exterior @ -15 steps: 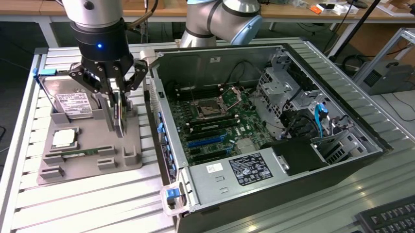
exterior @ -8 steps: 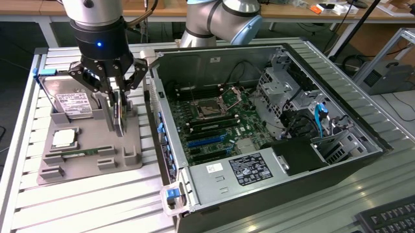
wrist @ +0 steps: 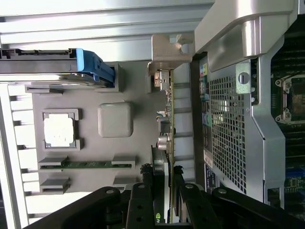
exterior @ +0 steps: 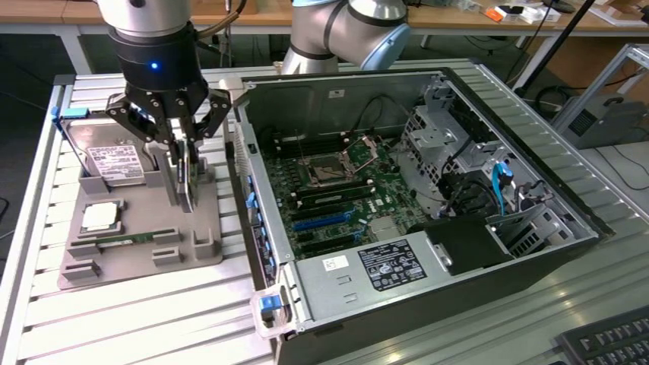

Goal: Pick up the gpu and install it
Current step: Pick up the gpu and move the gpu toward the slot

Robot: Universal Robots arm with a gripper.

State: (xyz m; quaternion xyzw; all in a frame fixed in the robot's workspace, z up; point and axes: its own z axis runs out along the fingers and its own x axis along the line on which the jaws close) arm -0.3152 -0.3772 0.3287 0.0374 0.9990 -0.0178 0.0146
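So the gripper (exterior: 178, 148) is half closed and pinching the gpu (exterior: 187, 188) edge-on. It's a thin green board with a dark cooler on one face and a silver end bracket, standing upright over the grey tray (exterior: 132, 262), right beside the open PC case (exterior: 304, 99).

the silver and pale-blue jointed robot arm (exterior: 350, 26) bent over, its black cylindrical wrist (exterior: 152, 53) pointing straight down. the black gripper (exterior: 184, 163) with linked fingers (wrist: 143, 202) hung vertical, jaws closed on the upright thin green gpu (exterior: 187, 194), one finger on either face
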